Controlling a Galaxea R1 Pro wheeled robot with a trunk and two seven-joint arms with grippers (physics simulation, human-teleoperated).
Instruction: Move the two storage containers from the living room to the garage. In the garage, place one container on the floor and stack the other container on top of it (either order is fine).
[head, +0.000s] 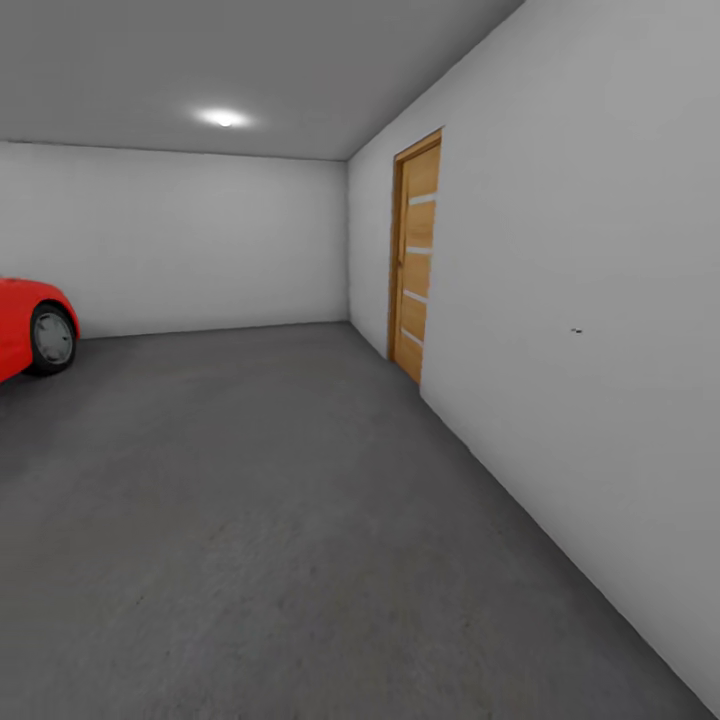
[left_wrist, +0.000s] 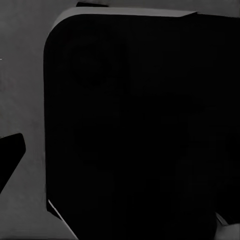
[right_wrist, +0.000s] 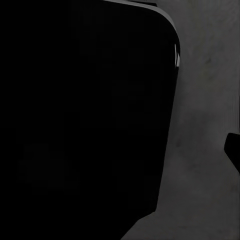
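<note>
Your head camera faces level down the garage, floor (head: 250, 520) ahead, wooden door (head: 415, 265) on the right wall, red car (head: 30, 325) far left, both wrist cameras pressed close against dark bodywork, sharing that grey floor (left_wrist: 22, 100) at their edges (right_wrist: 205, 125).

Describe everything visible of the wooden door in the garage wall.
The door is a tall, narrow panel of light brown wood in a matching wood frame, set in the grey right-hand wall. Several thin pale horizontal strips cross it at intervals. It looks shut, lying flush in its frame. Its foot meets the dark grey concrete floor. Nothing leans on it or stands against it. Any handle is too small to tell.
</note>
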